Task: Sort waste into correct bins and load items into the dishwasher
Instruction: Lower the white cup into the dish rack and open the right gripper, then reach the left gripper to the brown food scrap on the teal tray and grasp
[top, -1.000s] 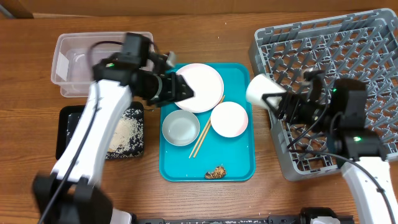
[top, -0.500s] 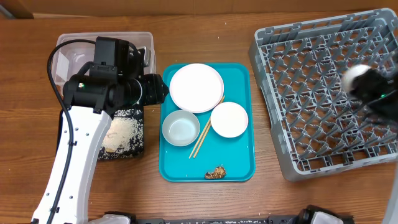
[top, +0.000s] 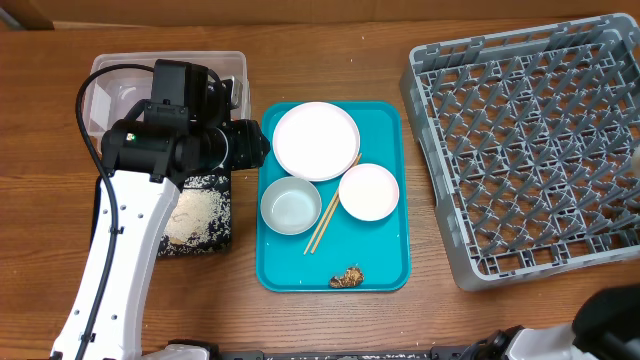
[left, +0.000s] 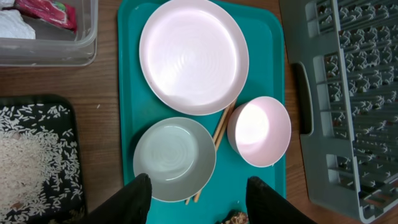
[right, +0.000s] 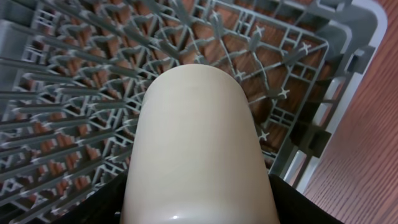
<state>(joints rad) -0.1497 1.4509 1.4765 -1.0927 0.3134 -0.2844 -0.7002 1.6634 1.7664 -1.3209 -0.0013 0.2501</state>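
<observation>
Dish rack (top: 530, 150): right end of the table, set slightly askew, no dishes among its pegs in the overhead view.

Teal tray (top: 290, 262): middle of the table.

Clear tub (top: 225, 62): far left corner of the table. Crumpled napkin (left: 11, 25) and red sauce packet (left: 46, 9) lie inside.

Black tray (left: 25, 99): just nearward of the tub, holding a spread of rice (top: 190, 215).

Plate (top: 316, 140): far end of the teal tray.

Two bowls: left bowl (top: 291, 205) and right bowl (top: 369, 191), side by side at mid-tray.

Left gripper (left: 199, 200): above the teal tray's left edge, fingers apart, nothing between them.

Cup (right: 199, 143): clamped in the right gripper (right: 199, 214), dark fingers (right: 115, 205) on either side, above one corner of the rack.

Chopsticks (top: 325, 222): slanted between the bowls, upper ends at the plate's rim.

Brown lump (top: 347, 277): near edge of the teal tray.
</observation>
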